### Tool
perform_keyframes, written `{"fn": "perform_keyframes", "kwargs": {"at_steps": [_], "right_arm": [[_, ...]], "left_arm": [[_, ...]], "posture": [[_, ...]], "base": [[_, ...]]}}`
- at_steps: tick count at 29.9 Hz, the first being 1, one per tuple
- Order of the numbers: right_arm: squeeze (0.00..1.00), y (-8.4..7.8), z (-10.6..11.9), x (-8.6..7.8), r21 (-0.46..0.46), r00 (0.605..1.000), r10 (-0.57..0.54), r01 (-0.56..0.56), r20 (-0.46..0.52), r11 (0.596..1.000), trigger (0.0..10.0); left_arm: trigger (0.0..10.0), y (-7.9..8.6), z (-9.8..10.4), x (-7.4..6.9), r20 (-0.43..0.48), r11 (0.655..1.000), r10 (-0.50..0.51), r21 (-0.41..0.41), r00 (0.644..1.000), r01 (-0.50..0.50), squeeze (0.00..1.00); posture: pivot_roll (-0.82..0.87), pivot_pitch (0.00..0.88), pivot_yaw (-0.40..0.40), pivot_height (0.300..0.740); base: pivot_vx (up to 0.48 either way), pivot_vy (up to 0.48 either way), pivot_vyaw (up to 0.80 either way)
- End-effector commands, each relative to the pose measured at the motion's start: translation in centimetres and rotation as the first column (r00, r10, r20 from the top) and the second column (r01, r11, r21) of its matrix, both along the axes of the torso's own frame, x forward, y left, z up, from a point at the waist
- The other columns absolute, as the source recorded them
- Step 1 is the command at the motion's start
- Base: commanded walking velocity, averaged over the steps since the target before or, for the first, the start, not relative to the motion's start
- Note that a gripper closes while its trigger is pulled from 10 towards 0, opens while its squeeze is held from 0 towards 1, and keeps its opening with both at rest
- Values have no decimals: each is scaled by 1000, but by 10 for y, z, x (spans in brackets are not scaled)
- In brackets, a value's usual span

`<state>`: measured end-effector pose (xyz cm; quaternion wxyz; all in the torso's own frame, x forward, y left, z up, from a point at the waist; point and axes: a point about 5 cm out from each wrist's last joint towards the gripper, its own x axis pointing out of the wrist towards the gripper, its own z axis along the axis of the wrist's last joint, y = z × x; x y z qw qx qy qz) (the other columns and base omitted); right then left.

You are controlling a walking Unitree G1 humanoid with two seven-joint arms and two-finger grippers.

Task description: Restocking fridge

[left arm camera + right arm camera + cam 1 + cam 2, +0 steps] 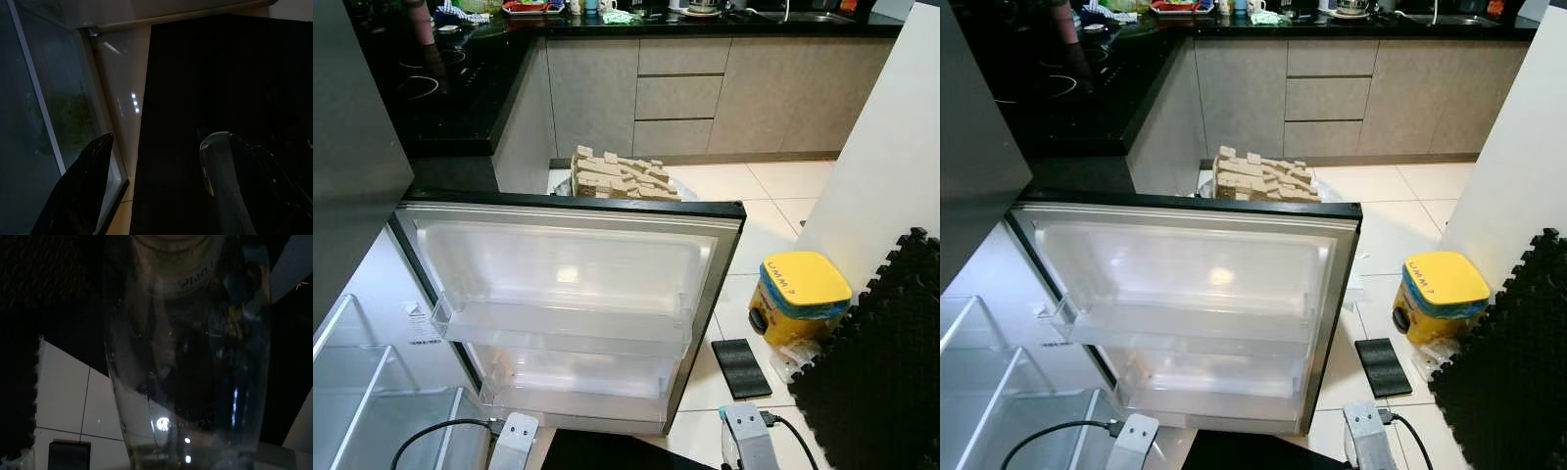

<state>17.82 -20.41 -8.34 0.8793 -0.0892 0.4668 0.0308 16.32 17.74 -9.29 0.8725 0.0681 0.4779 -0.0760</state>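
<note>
- Nearest my lens, a clear plastic bottle (188, 347) sits against my right wrist; my right gripper clasps it, low by my side, ready for stocking.
- My left gripper (151, 191) hangs spread and empty beside the fridge.
- The fridge door (568, 304) stands wide, its shelves bare, so there's room.
- Beyond: tiled floor (759, 211), yellow-lidded tub (800, 294), black counter (460, 88).

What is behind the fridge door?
Behind the open fridge door a heap of pale beige blocks pokes up over its top edge, with kitchen cabinets farther back. The door covers the heap's lower part and whatever it rests on.
</note>
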Motion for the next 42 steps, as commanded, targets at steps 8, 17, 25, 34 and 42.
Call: {"fn": "perform_keyframes", "kwargs": {"at_steps": [8,17,25,34,42], "right_arm": [[0,-31,35,39,60,956,-74,59,284,996,10000],[0,-31,62,64,289,887,-96,-43,451,956,10000],[0,-27,78,73,439,838,-90,-187,538,879,10000],[0,-17,77,56,369,810,193,-447,554,815,10000],[0,-8,68,54,338,830,244,-448,502,827,10000]], "left_arm": [[10000,24,22,33,189,990,124,-95,974,-108,0],[10000,25,35,47,273,978,82,-206,958,-24,0],[10000,26,42,54,313,970,40,-242,949,39,0],[10000,24,34,35,273,955,-102,-243,956,171,0],[10000,20,27,23,244,955,-83,-259,966,147,0]], "posture": [[81,0,4,740],[83,0,6,740],[83,0,6,740],[73,0,10,740],[79,0,4,725]], "base": [[0,0,0],[0,0,0],[0,0,0],[0,0,0],[0,0,0]]}}
